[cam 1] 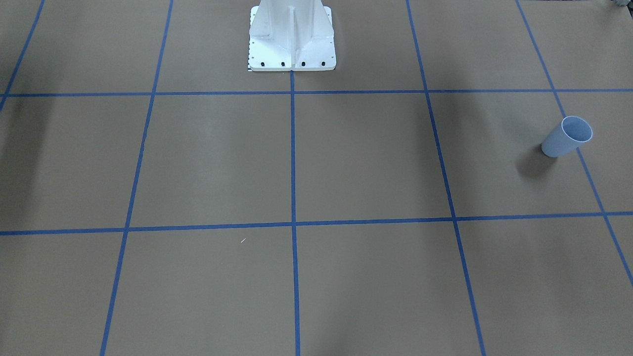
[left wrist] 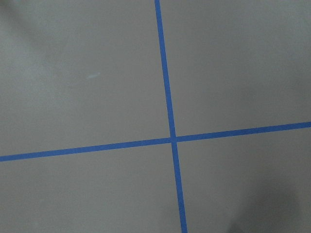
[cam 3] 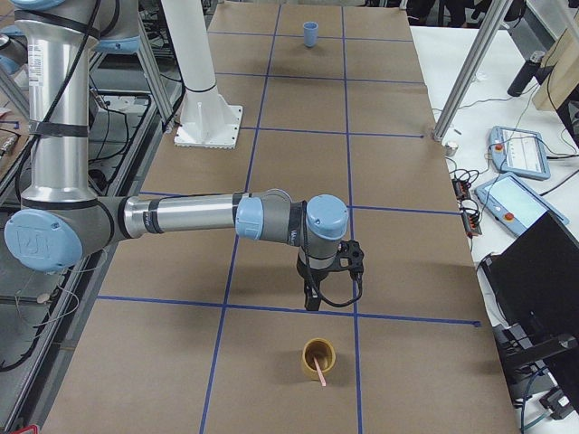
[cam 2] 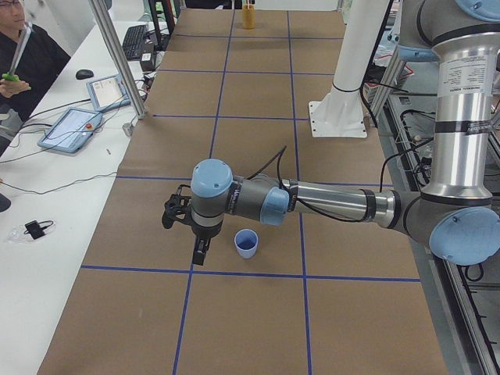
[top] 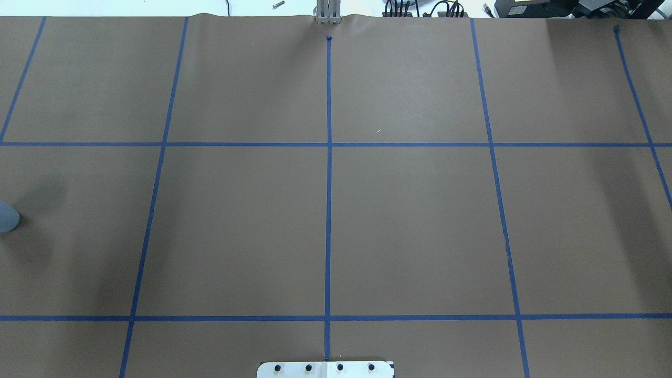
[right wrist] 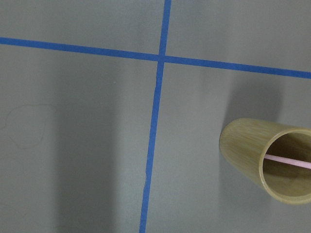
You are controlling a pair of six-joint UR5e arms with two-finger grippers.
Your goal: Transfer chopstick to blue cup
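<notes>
Chopstick [cam 3: 318, 371] looks thin, light, stiff and smooth, so I would pinch its upper end; it leans inside the bamboo cup [cam 3: 306, 363], on the table near the right gripper [cam 3: 312, 297]. Blue cup [cam 2: 246, 244] stands just beside the left gripper [cam 2: 200, 251]. Whether either gripper is spread or closed, I cannot tell.

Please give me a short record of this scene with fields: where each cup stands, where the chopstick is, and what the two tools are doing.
blue cup: upright, at the table end on the robot's left; looks empty
bamboo cup: upright, at the opposite end, on the robot's right
chopstick: pink, leaning inside the bamboo cup; transfer not yet done
left tool: points down, close beside the blue cup; open or shut cannot be told
right tool: points down, apart from the bamboo cup; open or shut cannot be told
table: brown cover with blue tape grid
</notes>
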